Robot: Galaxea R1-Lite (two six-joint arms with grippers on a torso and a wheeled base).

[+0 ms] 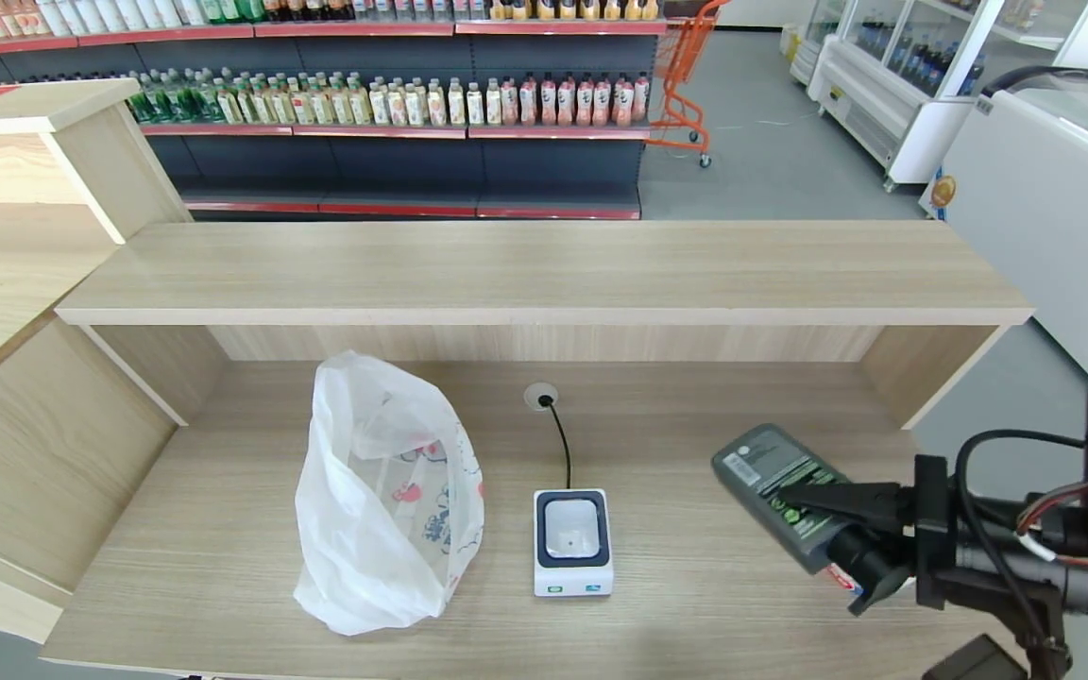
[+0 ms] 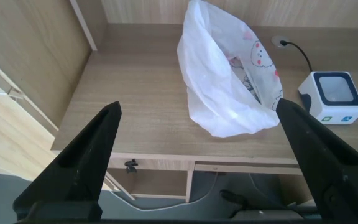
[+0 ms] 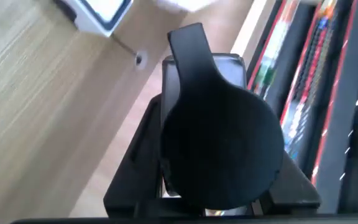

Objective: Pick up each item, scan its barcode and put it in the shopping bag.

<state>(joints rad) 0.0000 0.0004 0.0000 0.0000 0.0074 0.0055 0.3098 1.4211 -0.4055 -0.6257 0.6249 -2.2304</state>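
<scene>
Slim grey rectangular packet [image 1: 763,469], glossy, in right gripper [image 1: 823,546]

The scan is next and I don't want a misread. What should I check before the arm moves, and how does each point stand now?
1. Grip: the right gripper is shut on the grey pack: ok.
2. Barcode side: the white label faces up, not down toward the scanner: not ok.
3. Window of the scanner uncovered, cable attached: ok.
4. Power to the scanner: cannot tell.
5. The shopping bag stands upright with its mouth open: ok.
6. The left gripper is open, apart from the shopping bag and the scanner: ok.
</scene>
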